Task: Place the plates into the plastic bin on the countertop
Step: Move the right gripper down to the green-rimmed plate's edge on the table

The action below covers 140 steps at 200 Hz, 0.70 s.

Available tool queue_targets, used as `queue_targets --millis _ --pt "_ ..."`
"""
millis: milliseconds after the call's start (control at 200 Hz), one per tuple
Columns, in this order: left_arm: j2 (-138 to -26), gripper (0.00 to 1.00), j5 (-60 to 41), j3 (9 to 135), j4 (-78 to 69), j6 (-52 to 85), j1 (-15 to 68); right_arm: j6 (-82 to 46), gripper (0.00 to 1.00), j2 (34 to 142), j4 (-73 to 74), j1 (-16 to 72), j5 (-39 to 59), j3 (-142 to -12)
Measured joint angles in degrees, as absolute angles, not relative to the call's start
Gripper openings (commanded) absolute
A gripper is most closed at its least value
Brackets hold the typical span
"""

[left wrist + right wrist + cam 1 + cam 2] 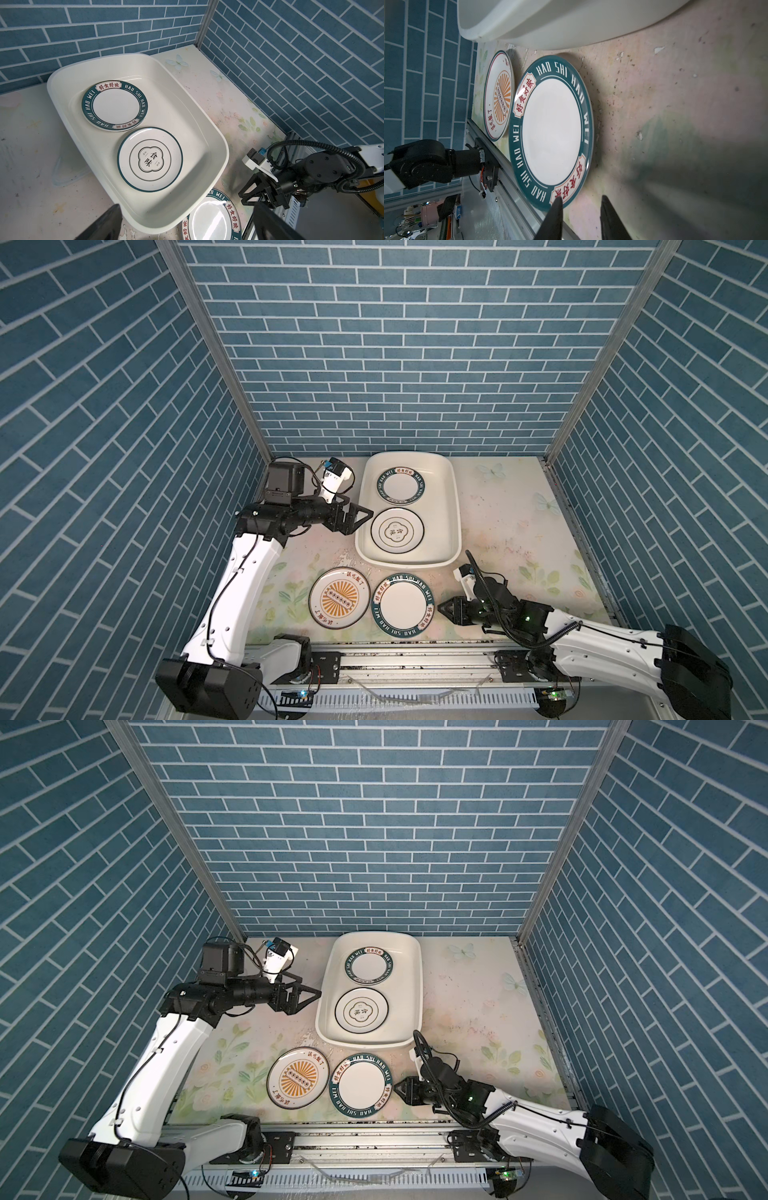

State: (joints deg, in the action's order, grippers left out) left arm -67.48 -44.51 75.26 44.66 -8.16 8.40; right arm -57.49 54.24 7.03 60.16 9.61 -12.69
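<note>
Right wrist: plate (pixel 552 131) reads "HAO SHI HAO WEI"; left tool (pixel 359 521), right tool (pixel 581 199) spread.

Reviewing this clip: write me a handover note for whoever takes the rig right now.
Left gripper: open, empty, beside the left wall of the plastic bin.
Right gripper: jaws slightly apart, empty, low at the right edge of the near green-rimmed plate on the countertop.
Done: the far green-rimmed plate lies in the bin, apparently stacked on a lower plate. The quatrefoil plate lies at the bin's near end.
Left: the near green-rimmed plate and the sunburst plate beside it.
</note>
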Motion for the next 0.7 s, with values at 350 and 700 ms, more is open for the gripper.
queue_targets --millis 350,700 --pt "-67.40 0.99 -44.99 74.50 44.03 -7.97 8.36 -59.18 0.32 64.27 16.27 62.00 8.40 -12.69" --pt "-67.37 0.99 -45.41 73.69 43.55 -7.22 8.36 -60.62 0.30 69.89 22.09 62.39 6.98 -12.64"
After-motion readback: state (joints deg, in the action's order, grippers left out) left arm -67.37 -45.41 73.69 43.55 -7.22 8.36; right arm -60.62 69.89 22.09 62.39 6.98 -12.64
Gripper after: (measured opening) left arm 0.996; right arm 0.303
